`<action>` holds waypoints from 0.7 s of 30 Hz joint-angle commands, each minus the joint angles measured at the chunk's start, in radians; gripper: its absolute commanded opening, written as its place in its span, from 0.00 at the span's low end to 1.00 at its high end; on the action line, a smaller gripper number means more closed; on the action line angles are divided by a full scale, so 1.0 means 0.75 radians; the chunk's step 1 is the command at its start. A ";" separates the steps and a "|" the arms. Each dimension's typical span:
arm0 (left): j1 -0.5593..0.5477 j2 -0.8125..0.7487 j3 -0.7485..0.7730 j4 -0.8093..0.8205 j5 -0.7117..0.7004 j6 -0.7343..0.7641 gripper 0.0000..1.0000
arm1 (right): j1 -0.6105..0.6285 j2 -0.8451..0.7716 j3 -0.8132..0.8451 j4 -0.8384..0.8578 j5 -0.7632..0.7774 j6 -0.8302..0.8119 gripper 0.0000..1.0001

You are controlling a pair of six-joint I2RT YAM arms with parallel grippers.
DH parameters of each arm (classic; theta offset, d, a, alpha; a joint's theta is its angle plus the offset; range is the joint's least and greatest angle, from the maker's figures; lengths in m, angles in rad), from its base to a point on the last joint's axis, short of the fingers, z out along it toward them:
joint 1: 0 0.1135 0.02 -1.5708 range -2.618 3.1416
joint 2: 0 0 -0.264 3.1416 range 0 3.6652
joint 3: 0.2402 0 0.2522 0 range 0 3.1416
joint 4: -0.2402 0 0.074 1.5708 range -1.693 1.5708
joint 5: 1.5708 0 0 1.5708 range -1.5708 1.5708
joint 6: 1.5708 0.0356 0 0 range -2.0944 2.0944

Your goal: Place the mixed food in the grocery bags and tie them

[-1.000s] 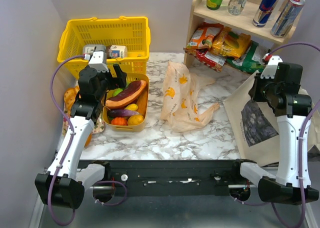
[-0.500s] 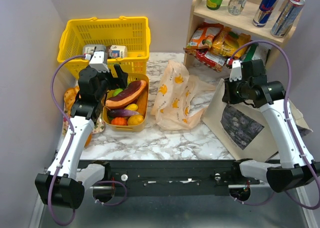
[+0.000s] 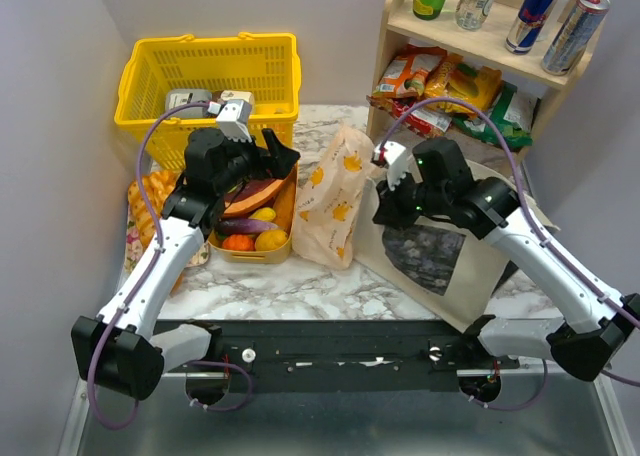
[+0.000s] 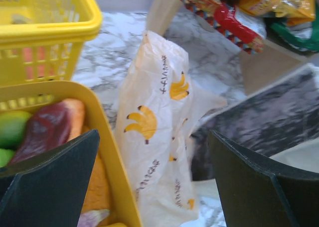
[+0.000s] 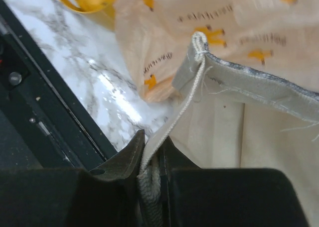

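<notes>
The tote [image 3: 440, 261] stands on the right half of the bench [image 3: 300, 286], in front of the shelf [image 3: 400, 36]. Its dark print faces up and toward the arms. Its left rim is raised off the bench. The right hand [image 5: 149, 155] is clenched on that rim, pinching the hem and its cord [image 5: 184, 107] between both fingers.

The bag [image 3: 335, 201] lies crumpled at bench centre, just beside the tote's raised rim. In the right wrist view the bag shows directly behind the rim; whether the two touch cannot be told.

The fruit sits in a yellow tray [image 4: 110, 157] left of the bag:
- slice [image 3: 255, 191], lying lengthwise on top;
- eggplant [image 3: 243, 226], below the slice;
- orange [image 3: 238, 243] and lemon [image 3: 270, 240], side by side at the near end;
- lime [image 4: 12, 127], at the far left, beside the slice.

Two cans [image 3: 575, 31] stand tilted on the top shelf, well apart from both bags.

The left hand [image 4: 154, 182] is released, fingers [image 4: 50, 182] spread wide. It hovers over the tray's right rim, aimed at the bag, grasping nothing.

A yellow basket [image 3: 205, 66] stands behind the tray. Packets [image 3: 450, 86] fill the lower shelf.
</notes>
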 commanded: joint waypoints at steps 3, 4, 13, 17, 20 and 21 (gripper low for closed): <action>-0.026 0.064 0.072 0.092 0.271 -0.243 0.99 | 0.172 0.047 -0.068 0.490 -0.206 -0.134 0.01; -0.026 0.073 0.080 0.090 0.283 -0.254 0.99 | 0.199 0.055 -0.074 0.521 -0.221 -0.152 0.01; -0.100 0.167 0.113 0.150 0.375 -0.356 0.99 | 0.252 0.172 -0.054 0.608 -0.227 -0.183 0.01; -0.169 0.238 0.162 0.105 0.408 -0.303 0.99 | 0.267 0.172 -0.072 0.626 -0.219 -0.179 0.03; -0.194 0.271 0.183 0.064 0.412 -0.258 0.99 | 0.273 0.162 -0.083 0.644 -0.213 -0.175 0.04; -0.204 0.275 0.191 0.062 0.420 -0.250 0.99 | 0.275 0.158 -0.085 0.653 -0.213 -0.175 0.04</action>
